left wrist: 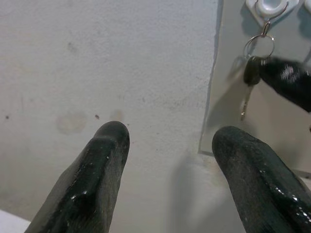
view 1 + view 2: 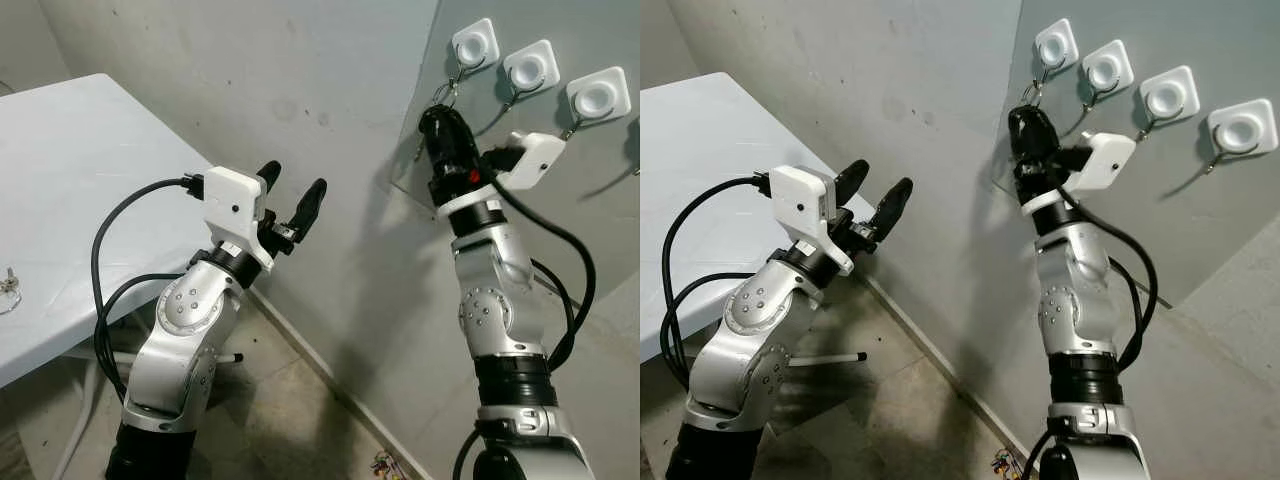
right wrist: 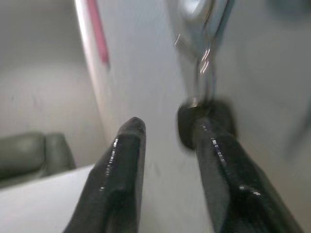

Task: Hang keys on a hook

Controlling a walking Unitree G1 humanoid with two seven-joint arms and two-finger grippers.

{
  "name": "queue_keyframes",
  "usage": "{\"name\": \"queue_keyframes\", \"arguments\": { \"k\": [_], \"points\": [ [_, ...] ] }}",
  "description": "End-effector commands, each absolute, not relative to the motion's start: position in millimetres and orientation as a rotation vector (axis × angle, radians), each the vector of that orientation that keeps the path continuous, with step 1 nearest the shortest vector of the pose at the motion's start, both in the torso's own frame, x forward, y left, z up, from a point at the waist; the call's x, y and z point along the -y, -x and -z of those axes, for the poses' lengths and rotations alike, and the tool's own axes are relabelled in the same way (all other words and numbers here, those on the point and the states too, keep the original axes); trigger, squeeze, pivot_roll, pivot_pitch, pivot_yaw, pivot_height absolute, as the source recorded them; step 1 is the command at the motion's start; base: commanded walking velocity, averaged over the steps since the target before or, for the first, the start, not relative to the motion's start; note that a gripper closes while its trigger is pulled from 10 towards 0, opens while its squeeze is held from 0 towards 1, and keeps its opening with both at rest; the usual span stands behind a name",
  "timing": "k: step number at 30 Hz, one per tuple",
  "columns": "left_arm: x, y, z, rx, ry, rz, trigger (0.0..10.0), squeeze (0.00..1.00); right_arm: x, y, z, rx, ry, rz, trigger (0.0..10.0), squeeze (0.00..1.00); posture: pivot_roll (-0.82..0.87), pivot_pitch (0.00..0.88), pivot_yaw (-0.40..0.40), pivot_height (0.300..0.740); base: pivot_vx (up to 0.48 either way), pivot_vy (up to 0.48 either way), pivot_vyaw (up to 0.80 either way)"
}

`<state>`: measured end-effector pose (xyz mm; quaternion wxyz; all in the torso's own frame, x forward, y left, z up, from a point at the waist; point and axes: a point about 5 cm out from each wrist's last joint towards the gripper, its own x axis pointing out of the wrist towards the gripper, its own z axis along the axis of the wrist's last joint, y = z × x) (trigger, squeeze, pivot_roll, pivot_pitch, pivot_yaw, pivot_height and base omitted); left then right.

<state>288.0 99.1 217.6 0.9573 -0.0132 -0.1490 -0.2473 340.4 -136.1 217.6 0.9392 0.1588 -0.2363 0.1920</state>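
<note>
One set of keys [image 1: 250, 80] already hung by its ring from the leftmost hook [image 2: 475, 44] on the wall board [image 2: 560, 190], so you were nearly done, with only the pull-back left, I'd judge. Your right gripper [image 2: 436, 122] sat right at the keys, fingers parted, one touching the black key head, gripping nothing I could see. Your left gripper [image 2: 292, 190] hung wide open and empty, well left of the board, near the white table [image 2: 70, 180].

No readable text, label, brand, number or sign appears anywhere: the wall, the white hook mounts [image 2: 528, 66], the white surface [image 2: 70, 180] and the robot's camera housings are all plain and unmarked.
</note>
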Motion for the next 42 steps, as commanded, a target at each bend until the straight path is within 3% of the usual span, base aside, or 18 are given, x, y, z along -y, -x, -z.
{"name": "queue_keyframes", "arguments": {
  "k": [1, 20, 22, 24, 25, 29, 39, 41, 42],
  "points": [
    [-103.6, -286.5, -215.1, 0.314, 0.014, 0.465, 10.0, 0.0, 135.5, -335.9, -211.8, 0.481, -0.273, -0.413, 10.0, 1.0, -0.05, 0.062, -0.05, 0.74, 0.0, 0.0, 0.0],
    [-145.3, -288.0, -114.4, 0.077, 0.014, 0.223, 10.0, 0.0, 138.9, -316.5, -97.0, 0.124, -0.121, -0.366, 10.0, 1.0, -0.07, 0.006, -0.035, 0.74, 0.0, 0.0, 0.0],
    [-155.0, -283.5, -77.0, -0.013, -0.032, 0.159, 10.0, 0.0, 142.4, -307.0, -63.3, 0.0, -0.081, -0.354, 10.0, 1.0, -0.07, 0.0, -0.033, 0.74, 0.0, 0.0, 0.0],
    [-157.5, -282.1, -68.0, -0.034, -0.051, 0.139, 10.0, 0.0, 143.3, -304.1, -55.2, -0.032, -0.073, -0.352, 10.0, 1.0, -0.07, 0.0, -0.033, 0.74, 0.0, 0.0, 0.0],
    [-164.3, -273.7, -36.7, -0.143, -0.037, 0.1, 10.0, 0.0, 146.3, -292.3, -31.1, -0.135, -0.013, -0.341, 10.0, 1.0, -0.07, 0.0, -0.029, 0.74, 0.0, 0.0, 0.0],
    [-168.0, -254.5, 4.9, -0.328, -0.048, 0.085, 10.0, 0.0, 155.5, -266.6, 7.1, -0.328, 0.051, -0.308, 10.0, 1.0, -0.08, 0.0, -0.025, 0.74, 0.0, 0.0, 0.0],
    [-170.8, -218.4, 53.4, -0.593, -0.013, 0.075, 10.0, 0.0, 174.0, -216.2, 56.2, -0.631, 0.11, -0.231, 10.0, 1.0, -0.08, 0.0, -0.016, 0.74, 0.0, 0.0, 0.0],
    [-171.8, -214.5, 57.1, -0.622, -0.015, 0.065, 10.0, 0.0, 175.7, -210.1, 60.8, -0.666, 0.112, -0.226, 10.0, 0.96, -0.08, 0.0, -0.014, 0.74, 0.0, 0.0, 0.0],
    [-172.4, -212.5, 59.0, -0.636, -0.008, 0.058, 10.0, 0.0, 177.0, -206.4, 63.6, -0.691, 0.117, -0.22, 10.0, 0.35, -0.09, 0.0, -0.01, 0.74, 0.0, 0.0, 0.0]
  ]
}}
